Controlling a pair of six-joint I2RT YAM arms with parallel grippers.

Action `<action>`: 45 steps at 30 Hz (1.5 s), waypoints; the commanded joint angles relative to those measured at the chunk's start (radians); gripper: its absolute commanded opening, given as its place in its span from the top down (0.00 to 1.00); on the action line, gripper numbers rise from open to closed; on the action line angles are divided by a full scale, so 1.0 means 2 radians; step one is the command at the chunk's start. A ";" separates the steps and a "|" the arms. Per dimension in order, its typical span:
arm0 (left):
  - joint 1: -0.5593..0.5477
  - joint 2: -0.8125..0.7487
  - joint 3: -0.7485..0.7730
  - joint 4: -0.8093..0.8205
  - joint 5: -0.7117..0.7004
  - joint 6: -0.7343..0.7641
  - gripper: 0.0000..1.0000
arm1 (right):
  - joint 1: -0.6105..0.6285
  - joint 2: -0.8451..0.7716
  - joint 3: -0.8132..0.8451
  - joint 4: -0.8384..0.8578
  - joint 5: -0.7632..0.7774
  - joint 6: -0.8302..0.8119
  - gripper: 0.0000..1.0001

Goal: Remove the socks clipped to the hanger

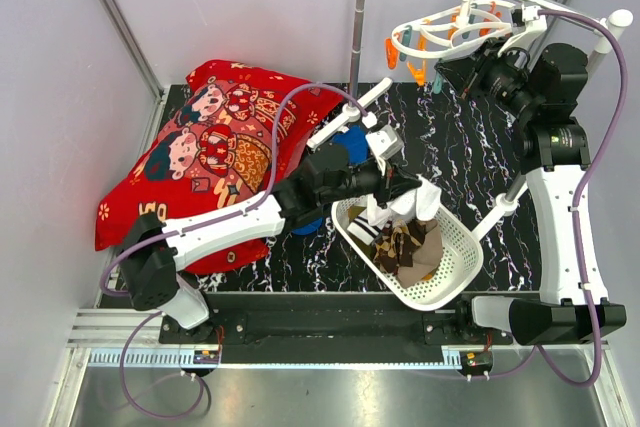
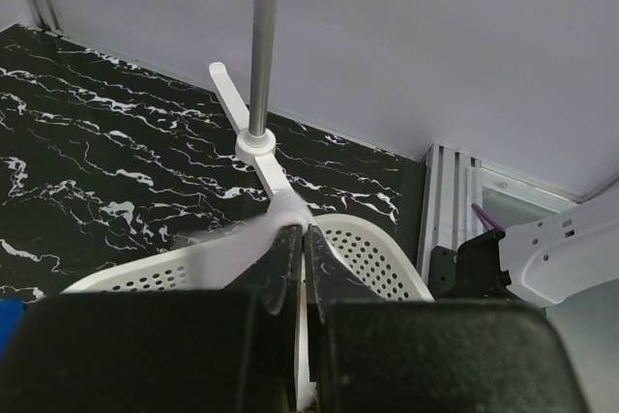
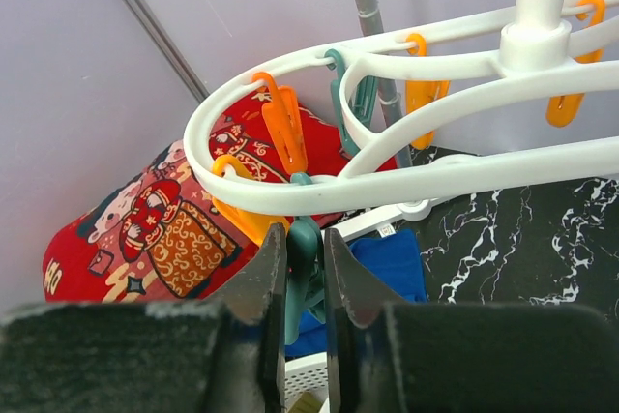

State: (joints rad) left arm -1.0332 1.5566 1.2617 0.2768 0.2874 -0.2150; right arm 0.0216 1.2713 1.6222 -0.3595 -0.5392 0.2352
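Observation:
The white round hanger (image 1: 450, 32) hangs from the rail at the top right, with orange and teal pegs; no sock shows on it. My right gripper (image 1: 455, 69) is shut on a teal peg (image 3: 302, 249) under the hanger's outer ring (image 3: 387, 181). My left gripper (image 1: 400, 192) is over the white perforated basket (image 1: 465, 247), shut on a white sock (image 2: 256, 239) that drapes left of its fingertips. A brown checked sock (image 1: 408, 247) and a white sock with dark bands (image 1: 385, 219) lie in the basket.
A red patterned cushion (image 1: 210, 157) fills the left side. A blue cloth (image 1: 350, 152) lies beside the left arm. The rack's metal pole (image 1: 358, 17) and its white foot (image 2: 253, 147) stand behind the basket. Grey walls close in on all sides.

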 commanded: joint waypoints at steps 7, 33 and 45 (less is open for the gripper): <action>-0.004 -0.026 -0.037 0.039 -0.003 -0.031 1.00 | 0.002 -0.017 -0.003 0.021 -0.001 0.034 0.78; -0.033 0.077 -0.134 0.137 -0.121 -0.126 0.54 | 0.002 -0.198 -0.084 -0.133 0.046 0.092 0.00; -0.033 -0.142 -0.166 -0.042 -0.121 -0.103 0.01 | 0.002 -0.246 -0.057 -0.247 0.105 0.101 0.00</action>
State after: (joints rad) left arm -1.0946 1.3930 0.9714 0.3199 0.0666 -0.4366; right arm 0.0216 0.8310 1.4830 -0.7925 -0.3759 0.4191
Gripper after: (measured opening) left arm 0.980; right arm 0.994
